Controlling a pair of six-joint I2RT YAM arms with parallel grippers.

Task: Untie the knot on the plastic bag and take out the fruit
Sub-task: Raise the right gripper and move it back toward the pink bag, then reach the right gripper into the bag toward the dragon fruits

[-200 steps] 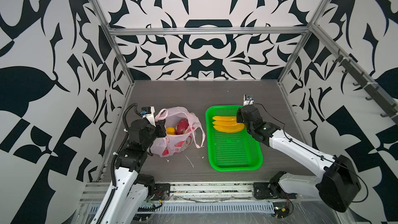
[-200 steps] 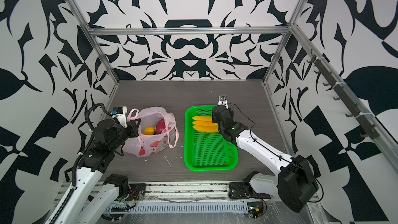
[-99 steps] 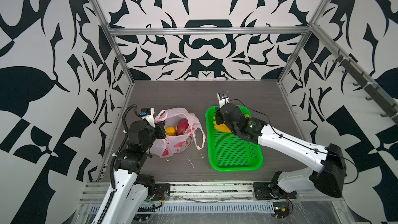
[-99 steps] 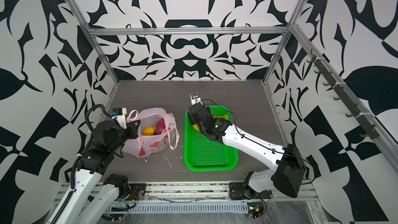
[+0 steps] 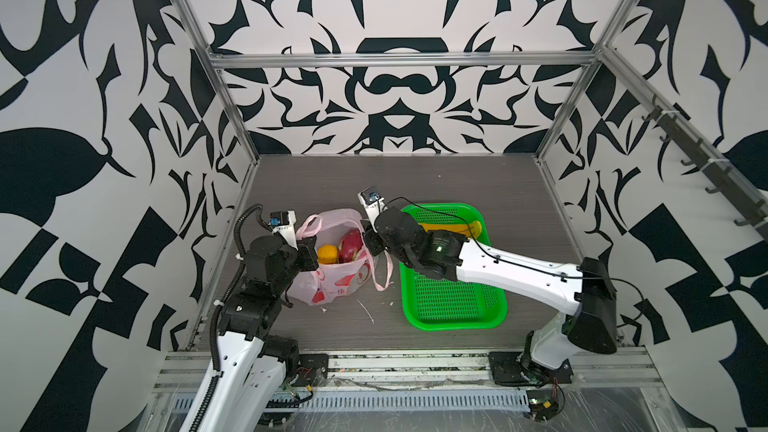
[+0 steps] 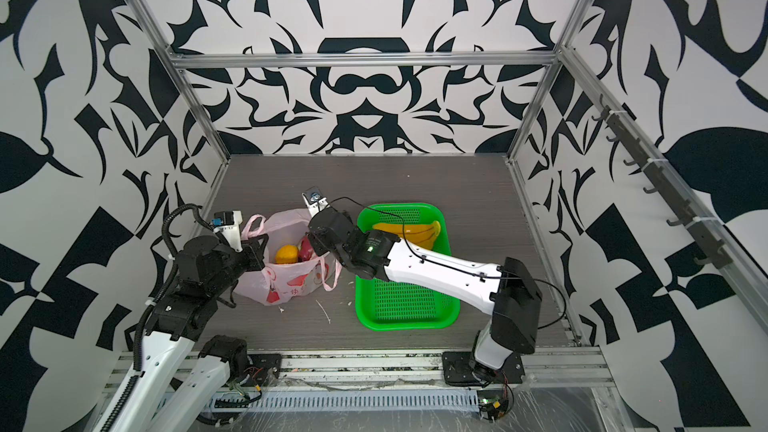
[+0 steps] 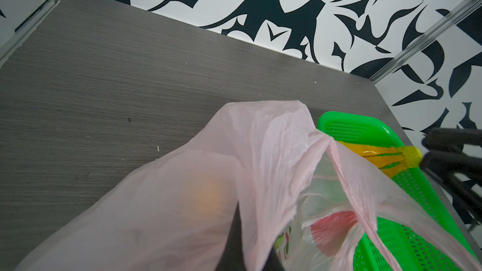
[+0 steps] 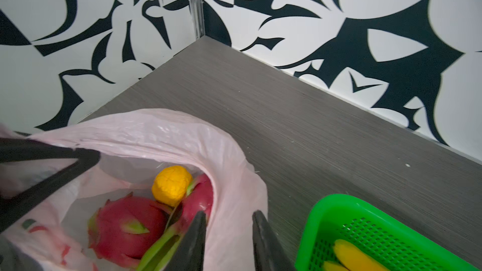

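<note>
Your left gripper (image 5: 309,253) is clamping the rim of the thin translucent pale pink plastic bag (image 5: 332,284); your right gripper (image 8: 229,220) — jaws apart — is nearing the opposite rim, a magenta scaly dragon fruit (image 8: 199,199) lying just inside it.

We note the plastic bag (image 8: 182,136) standing open-mouthed on the grey table (image 8: 300,116). Inside it, a bumpy orange citrus (image 8: 172,185) rests against two magenta dragon fruits (image 8: 127,226). The right gripper (image 8: 229,241) has its jaws apart, nearing the bag's rim. The left gripper (image 8: 88,158) pinches the opposite rim. Bananas (image 8: 352,259) lie in the green perforated basket (image 8: 339,204) just beside the bag.
</note>
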